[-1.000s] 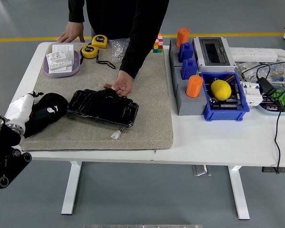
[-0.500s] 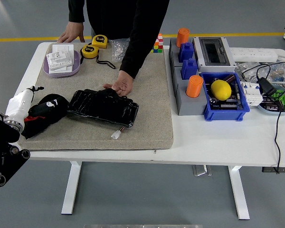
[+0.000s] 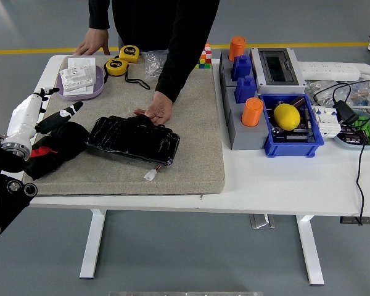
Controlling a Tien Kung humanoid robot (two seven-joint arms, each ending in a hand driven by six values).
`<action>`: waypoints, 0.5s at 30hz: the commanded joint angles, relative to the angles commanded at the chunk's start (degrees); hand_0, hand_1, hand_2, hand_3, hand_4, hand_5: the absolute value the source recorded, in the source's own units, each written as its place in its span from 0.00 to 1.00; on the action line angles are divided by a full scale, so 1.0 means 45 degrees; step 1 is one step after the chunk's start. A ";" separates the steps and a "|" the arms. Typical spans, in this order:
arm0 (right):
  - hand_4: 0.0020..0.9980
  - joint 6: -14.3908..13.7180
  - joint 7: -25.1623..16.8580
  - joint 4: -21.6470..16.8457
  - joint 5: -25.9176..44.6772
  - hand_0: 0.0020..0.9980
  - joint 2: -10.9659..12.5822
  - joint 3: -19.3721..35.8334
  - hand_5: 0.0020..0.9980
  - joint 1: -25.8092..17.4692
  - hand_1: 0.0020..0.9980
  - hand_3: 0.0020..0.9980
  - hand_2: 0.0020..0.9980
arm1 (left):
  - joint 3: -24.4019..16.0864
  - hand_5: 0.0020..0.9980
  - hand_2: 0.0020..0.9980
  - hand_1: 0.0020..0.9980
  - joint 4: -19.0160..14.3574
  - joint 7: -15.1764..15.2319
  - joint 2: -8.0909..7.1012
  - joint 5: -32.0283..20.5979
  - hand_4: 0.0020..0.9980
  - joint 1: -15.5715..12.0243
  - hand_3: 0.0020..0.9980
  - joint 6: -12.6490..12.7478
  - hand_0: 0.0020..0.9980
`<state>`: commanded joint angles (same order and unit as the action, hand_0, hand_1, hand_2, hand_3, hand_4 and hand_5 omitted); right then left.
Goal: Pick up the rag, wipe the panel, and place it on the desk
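Broadly, one white table (image 3: 283,185) fills the middle of the frame, and one grey felt mat (image 3: 191,142) covers its left half. One person in black stands at the top centre; one of the person's hands (image 3: 158,112) presses on the far edge of the panel, the other hand (image 3: 91,44) rests flat on the table at upper left. One glossy black panel (image 3: 134,139) lies on the mat, left of centre, tilted down toward the right. Just left of it, touching its end, sits the dark rag (image 3: 57,150), bunched on the mat's left edge with a red patch showing. The robot's left hand (image 3: 46,114) comes in from the lower left on a white forearm; its fingers are spread apart above the rag and grip nothing.

On the right half sit one grey block holder (image 3: 242,132), one grey switch box (image 3: 276,66), and one blue bin (image 3: 293,143) with one yellow ball (image 3: 287,116) inside. Two orange cylinders (image 3: 252,111) and two blue blocks (image 3: 245,89) stand on the holder. At upper left are one purple tray (image 3: 80,89) and two yellow tape measures (image 3: 118,66).
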<state>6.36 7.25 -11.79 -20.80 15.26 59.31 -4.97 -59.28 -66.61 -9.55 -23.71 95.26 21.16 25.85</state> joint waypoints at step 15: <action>1.00 -0.0031 0.0039 -0.0025 -0.0146 0.74 0.0076 -0.0057 0.54 0.0026 0.66 0.61 0.70 | -0.0477 0.87 0.80 0.76 -0.2699 0.0058 -0.0774 -0.0678 1.00 -0.0990 0.80 0.0076 0.56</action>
<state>6.22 7.42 -11.90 -21.45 15.60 59.05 -4.86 -61.42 -78.75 -9.29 -27.20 92.21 16.70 26.19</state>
